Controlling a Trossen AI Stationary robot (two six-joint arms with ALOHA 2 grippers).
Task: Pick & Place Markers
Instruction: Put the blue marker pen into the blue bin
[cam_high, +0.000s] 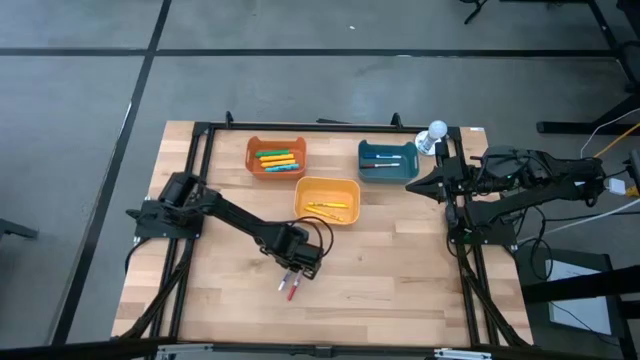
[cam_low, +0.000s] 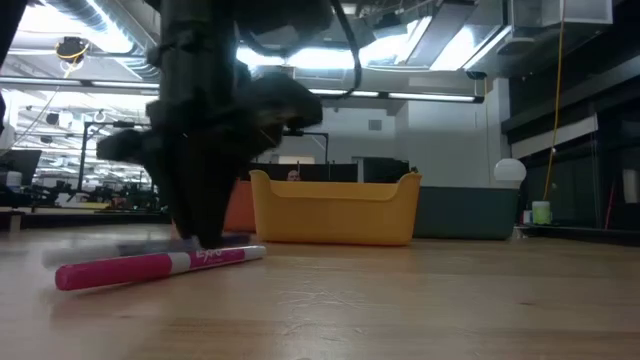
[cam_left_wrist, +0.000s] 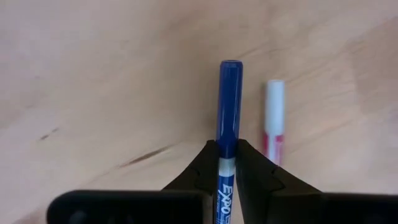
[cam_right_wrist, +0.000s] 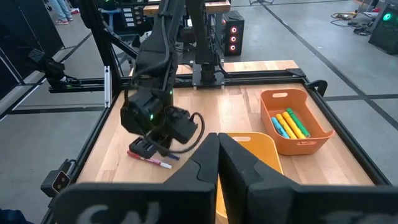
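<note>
Wooden planking forms the table (cam_high: 400, 270), which is bounded by a black frame. Two dark arms are mounted at opposite sides: the left arm is extended toward the near-centre of the table, while the right arm is held at the right edge beside the teal bin (cam_high: 387, 160). Three bins are set in the far half: an orange bin (cam_high: 277, 157) containing several yellow, green and orange markers, the teal bin with a few markers whose colours cannot be told, and a yellow bin (cam_high: 327, 199) just in front of and between them, in which thin markers are seen. The left gripper (cam_left_wrist: 227, 163) is lowered to the table surface in front of the yellow bin, and its fingers are pinched on a blue marker (cam_left_wrist: 229, 102), which is gripped partway along its barrel with the capped end projecting forward. A pink marker (cam_low: 160, 266) is lying flat on the wood just beside the blue one, not touching it. The right gripper (cam_right_wrist: 217, 152) is held clear of the table with its fingers pressed together on nothing.
</note>
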